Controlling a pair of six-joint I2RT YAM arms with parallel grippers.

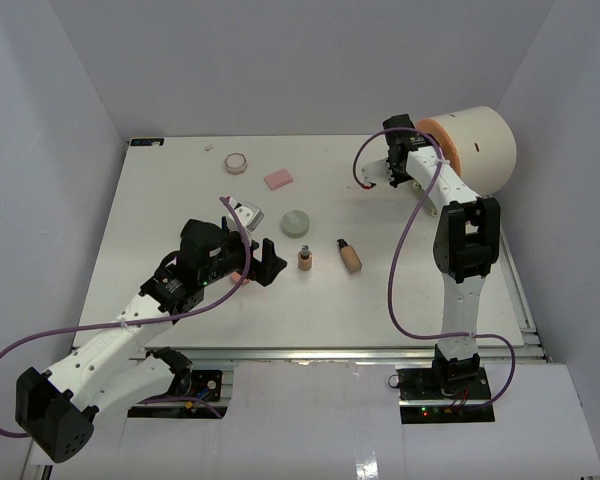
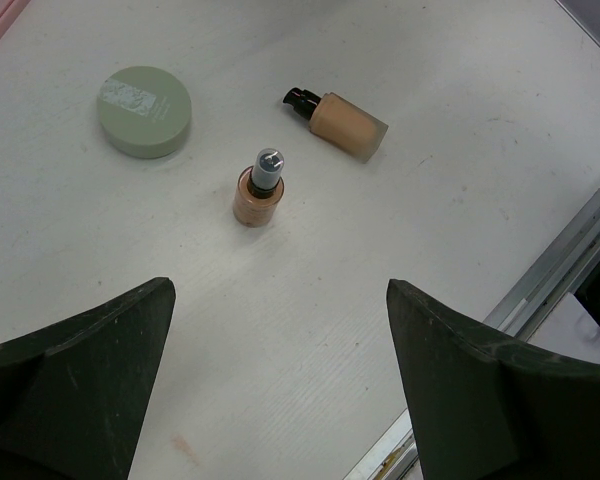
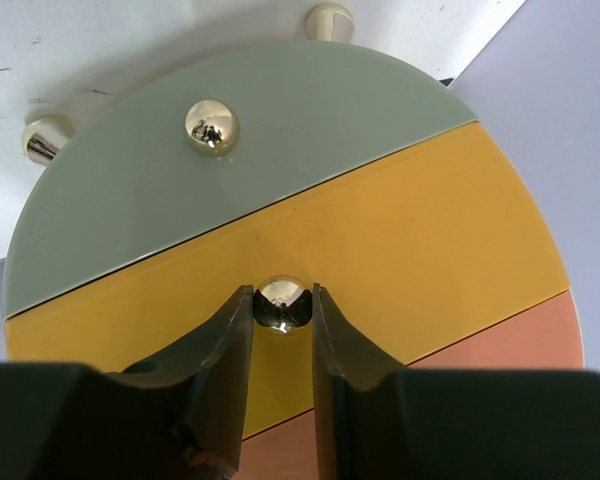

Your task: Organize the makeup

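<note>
The makeup lies spread over the white table: a grey-green compact [image 1: 298,222] [image 2: 144,111], a tiny brown bottle [image 1: 305,259] [image 2: 259,187] standing upright, a beige tube [image 1: 350,257] [image 2: 342,120] on its side, a pink rectangular pad [image 1: 278,179] and a small round jar [image 1: 237,161]. My left gripper [image 1: 263,262] [image 2: 280,330] hangs open and empty just left of the bottle. My right gripper [image 1: 412,140] [image 3: 281,297] is at the front of the cream drum case [image 1: 480,150], its fingers pressed on both sides of the gold knob [image 3: 281,302] of the yellow middle drawer [image 3: 400,230].
The case front also has a grey-green bottom drawer [image 3: 130,200] with its own gold knob [image 3: 211,126] and a pink-orange top drawer [image 3: 520,345]. A pale compact [image 1: 248,213] lies beside the left wrist. The table's metal front rail [image 2: 570,255] runs along the front edge.
</note>
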